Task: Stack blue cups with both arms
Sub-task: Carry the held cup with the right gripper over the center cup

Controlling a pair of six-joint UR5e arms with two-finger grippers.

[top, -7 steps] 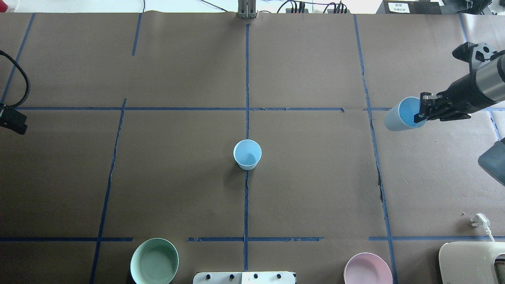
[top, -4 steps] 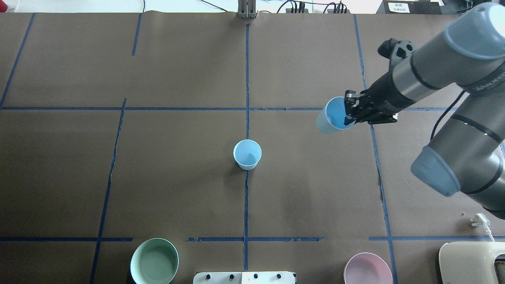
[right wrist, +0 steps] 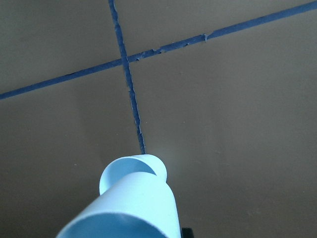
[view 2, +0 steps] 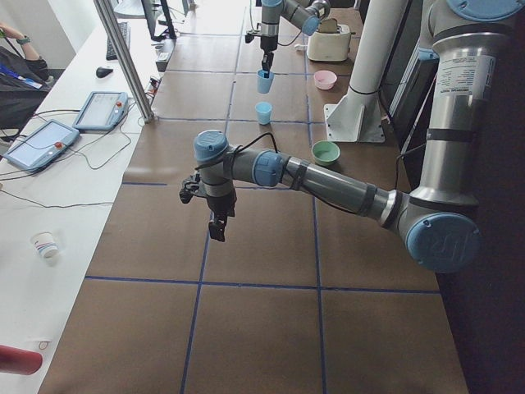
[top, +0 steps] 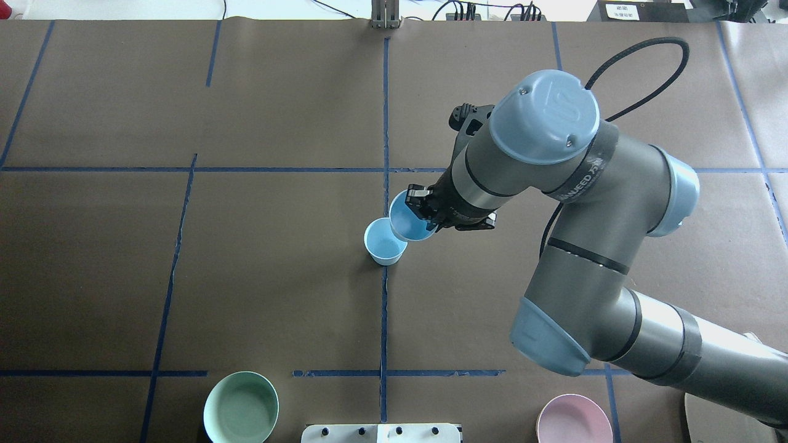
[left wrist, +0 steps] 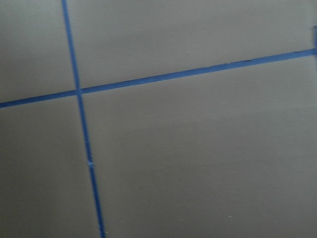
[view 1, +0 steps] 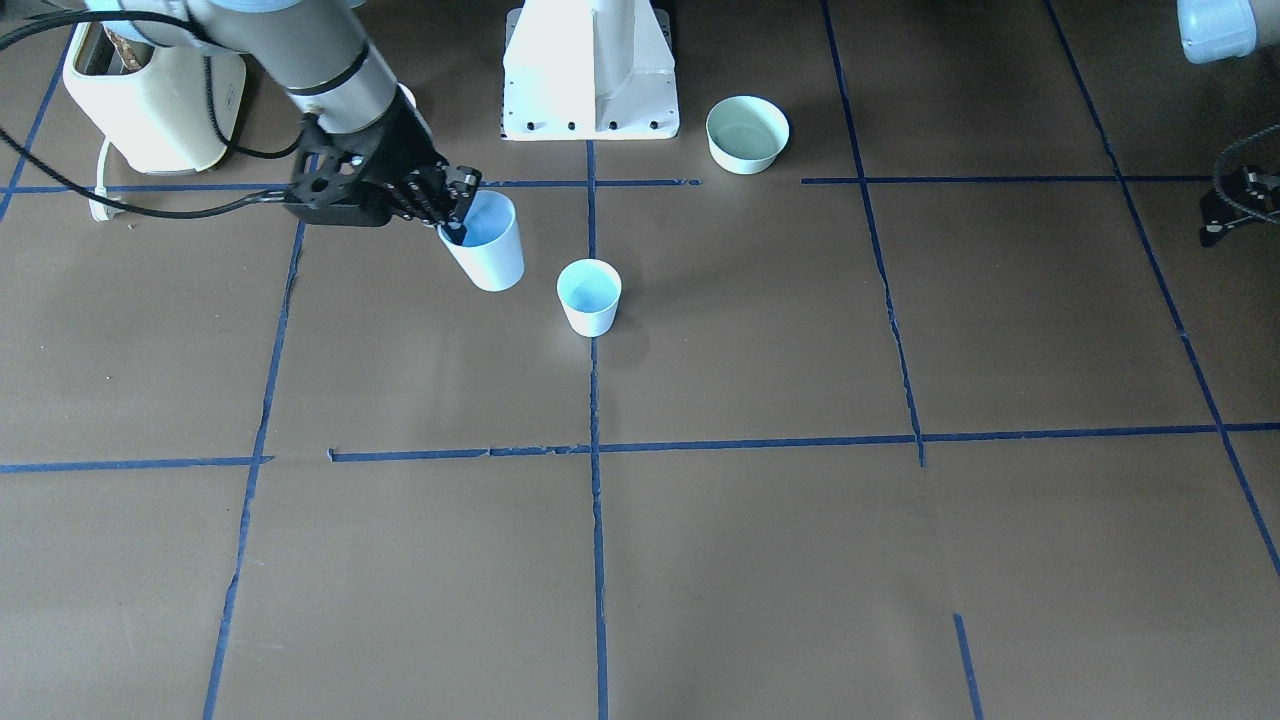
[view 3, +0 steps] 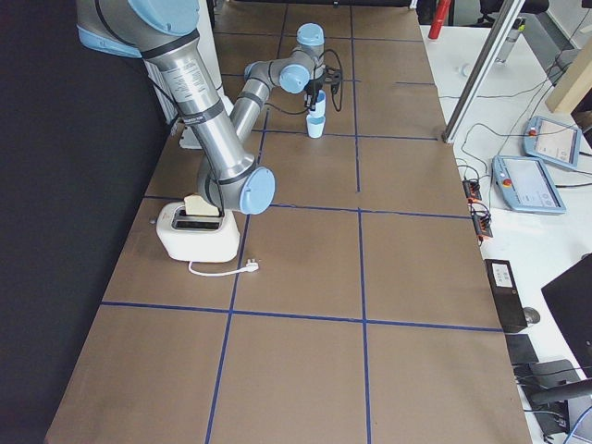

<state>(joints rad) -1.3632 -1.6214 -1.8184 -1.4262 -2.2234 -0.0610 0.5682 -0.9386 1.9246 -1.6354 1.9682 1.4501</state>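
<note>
- Near edge: mint-green round bowl (top: 241,407) and pink round bowl (top: 572,421) are unmoved; neither is involved.
- Centre of worktop: one pale blue tapered plastic cup (top: 383,246) stands upright on the blue tape line, mouth up, empty. No shift is noted over the last second.
- Just beyond it: the second pale blue plastic cup (top: 406,221) is held mouth up and slightly tilted. Its rim is pinched by the black two-finger right gripper (top: 423,212), with one finger inside the cup and one outside.
- Change: a second ago this cup was held near the right edge. It has since been swept across by the grey right arm (top: 554,160) to the centre.
- From overhead the two rims overlap. In the side views the carried cup is seen raised above the standing one, so no contact is judged.
- Meaning: the transport leg looks nearly done. Centring and lowering into the standing cup are judged still outstanding.
- Towards the left end: the black left gripper (view 2: 217,223) hangs over bare brown paper, well apart from both cups. It has gone from the overhead view. Whether it is open or closed cannot be told.
</note>
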